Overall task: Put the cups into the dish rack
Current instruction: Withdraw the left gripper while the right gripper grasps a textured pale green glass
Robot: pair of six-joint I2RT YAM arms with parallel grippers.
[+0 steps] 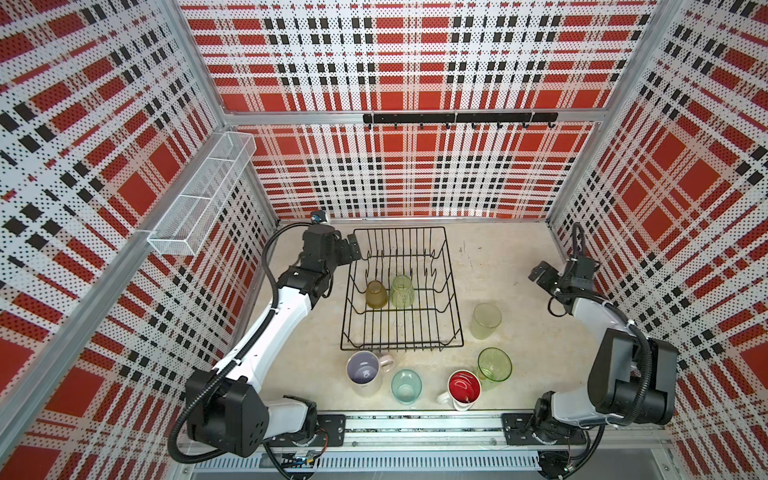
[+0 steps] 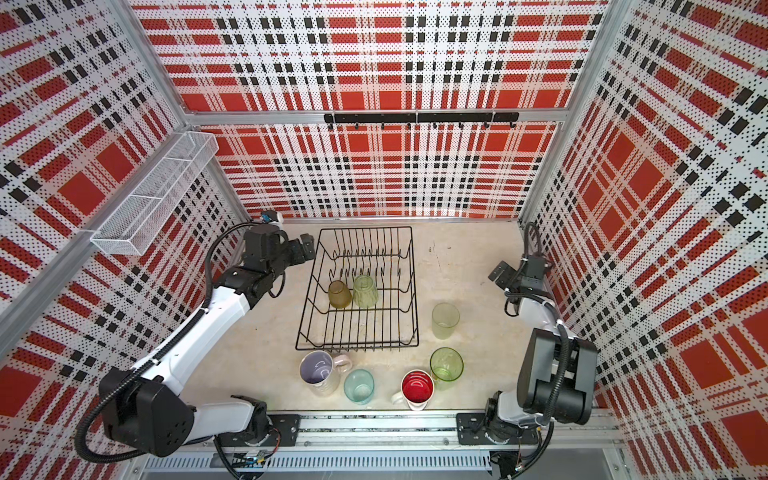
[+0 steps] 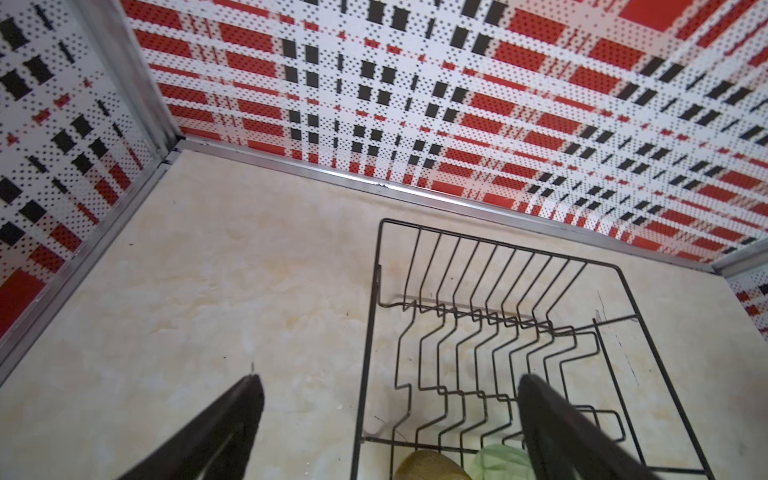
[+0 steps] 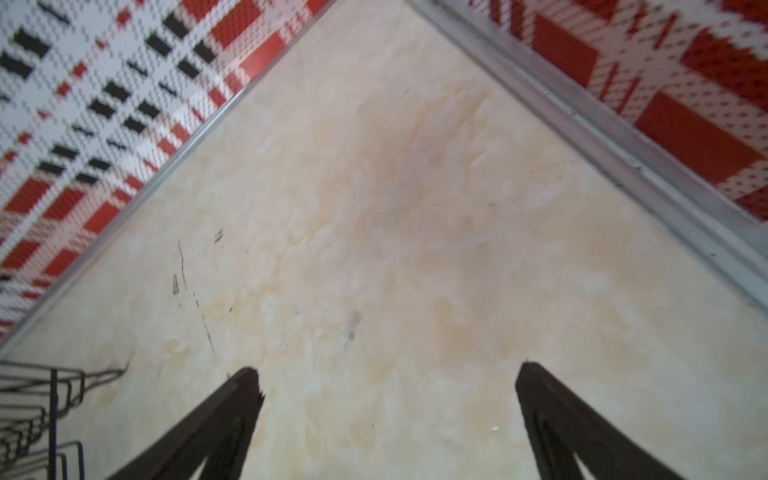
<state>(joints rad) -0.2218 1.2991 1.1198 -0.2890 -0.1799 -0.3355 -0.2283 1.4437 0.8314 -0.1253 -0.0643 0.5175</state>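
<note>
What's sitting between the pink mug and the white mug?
The teal cup stands upright between the pink mug and the white mug. Both top views show it.

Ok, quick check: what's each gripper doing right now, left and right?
Left gripper: open, holding nothing, at the dish rack's left rim.
Right gripper: open, holding nothing.
</note>
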